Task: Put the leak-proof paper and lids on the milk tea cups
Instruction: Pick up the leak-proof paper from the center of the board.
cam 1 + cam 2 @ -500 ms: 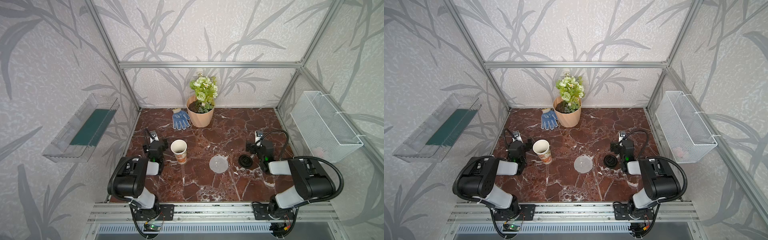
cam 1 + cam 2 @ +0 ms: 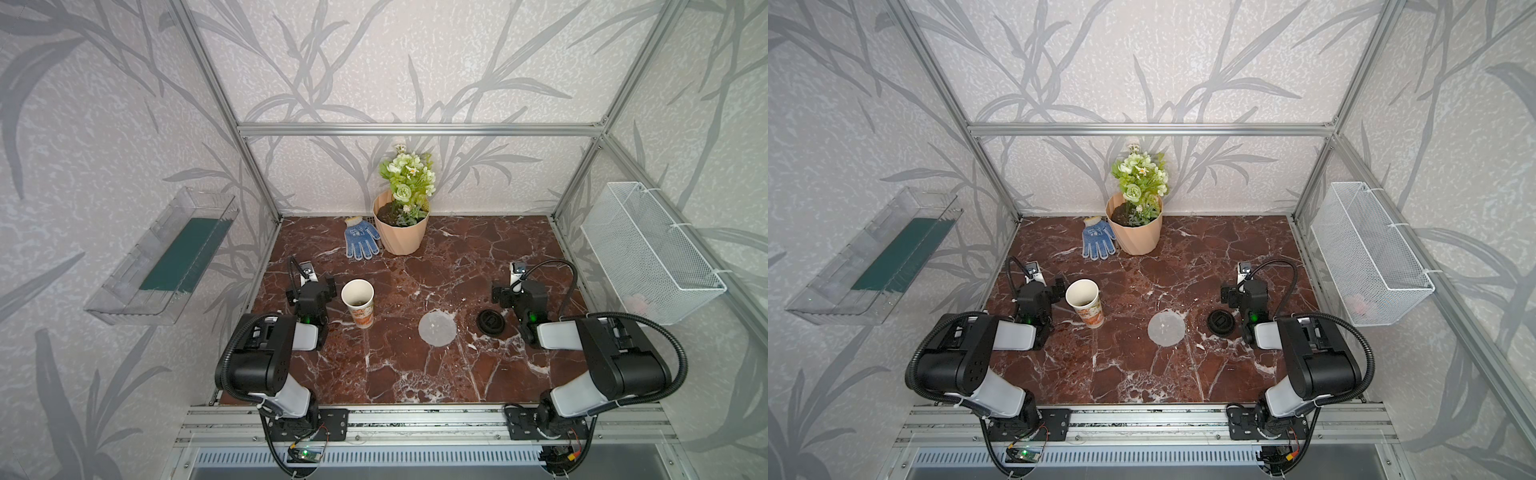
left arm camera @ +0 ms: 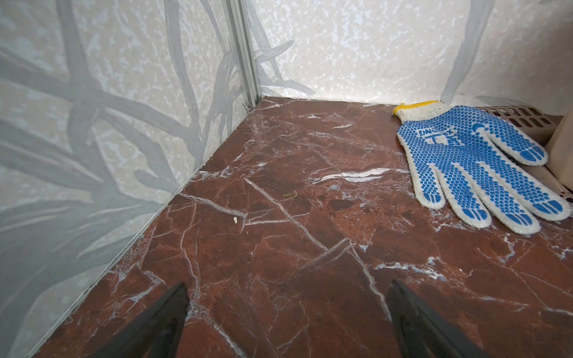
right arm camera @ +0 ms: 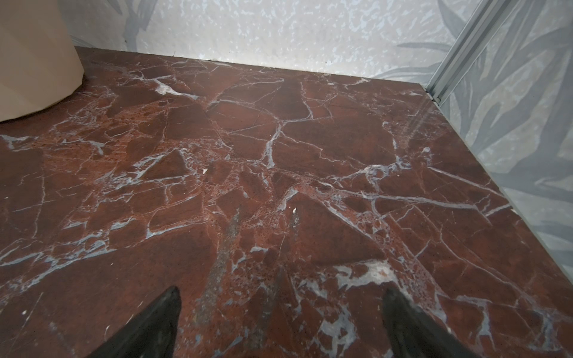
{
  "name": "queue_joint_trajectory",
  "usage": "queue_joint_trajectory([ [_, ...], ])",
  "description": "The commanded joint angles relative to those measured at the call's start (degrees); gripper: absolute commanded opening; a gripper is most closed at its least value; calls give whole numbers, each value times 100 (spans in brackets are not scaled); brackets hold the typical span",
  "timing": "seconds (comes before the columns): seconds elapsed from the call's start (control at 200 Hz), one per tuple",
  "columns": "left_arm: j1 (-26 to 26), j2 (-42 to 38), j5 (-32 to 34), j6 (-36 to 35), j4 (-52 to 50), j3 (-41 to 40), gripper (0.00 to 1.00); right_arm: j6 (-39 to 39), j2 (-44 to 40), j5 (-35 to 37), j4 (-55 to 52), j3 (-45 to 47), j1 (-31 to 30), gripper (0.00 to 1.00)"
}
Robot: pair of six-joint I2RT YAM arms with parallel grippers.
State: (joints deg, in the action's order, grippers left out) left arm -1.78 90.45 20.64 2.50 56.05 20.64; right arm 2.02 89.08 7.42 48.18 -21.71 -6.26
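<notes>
Red marble worktop (image 2: 415, 374), and you've got the paper (image 2: 437, 328) lying flat between the cup (image 2: 360, 305) and the black lid (image 2: 491, 322). Your left gripper (image 3: 287, 283) and right gripper (image 4: 281, 289) both gape wide, empty.

A white paper cup (image 2: 1084, 302) with an orange print stands open-mouthed on the red marble worktop (image 2: 1133, 374), just beside the wrist of the left arm (image 2: 1000, 332). A round, pale sheet of paper (image 2: 1166, 328) lies flat near the middle, apart from the cup. A black lid (image 2: 1221, 323) rests just to its right, close to the wrist of the right arm (image 2: 1304, 349). By the back wall, a peach flower pot (image 2: 1138, 237) holds green and white flowers, with a blue dotted glove (image 2: 1097, 240) lying just beside it. A wire basket (image 2: 1370, 257) hangs on the right wall and a clear tray (image 2: 851, 270) on the left.
</notes>
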Motion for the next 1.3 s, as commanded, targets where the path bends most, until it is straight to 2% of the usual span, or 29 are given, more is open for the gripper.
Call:
queue_joint_trajectory([
  [0.0, 25, -10, -40, 49, 23, 38, 99, 19, -101, 5, 68, -106, 20, 99],
  [0.575, 29, -36, -21, 49, 105, -8, 99, 31, -135, -24, 116, -68, 20, 100],
  [0.66, 20, -333, 143, 99, 333, -268, 99, 129, -451, -143, 112, 8, 20, 99],
  [0.74, 13, -901, 161, 74, 321, -504, 99, 143, -1079, -257, -599, -28, 13, 98],
  [0.86, 29, -2147, 213, 12, -847, -468, 99, -225, -2181, -385, -2597, -340, -4, 97],
  [0.95, 37, -3032, 167, -219, -2021, -133, 99, -753, -2904, -427, -3745, -492, -41, 94],
  [1.035, 46, -3836, -7, -120, -3223, 323, 99, -1241, -3484, -487, -4728, -653, -169, 91],
  [1.15, 31, -4578, -815, 235, -4925, 1131, 99, -1907, -4025, -548, -6055, -987, -445, 89],
  [1.295, -44, -4879, -2006, 770, -6322, 2023, 96, -2723, -4275, -827, -7262, -1322, -711, 84],
])
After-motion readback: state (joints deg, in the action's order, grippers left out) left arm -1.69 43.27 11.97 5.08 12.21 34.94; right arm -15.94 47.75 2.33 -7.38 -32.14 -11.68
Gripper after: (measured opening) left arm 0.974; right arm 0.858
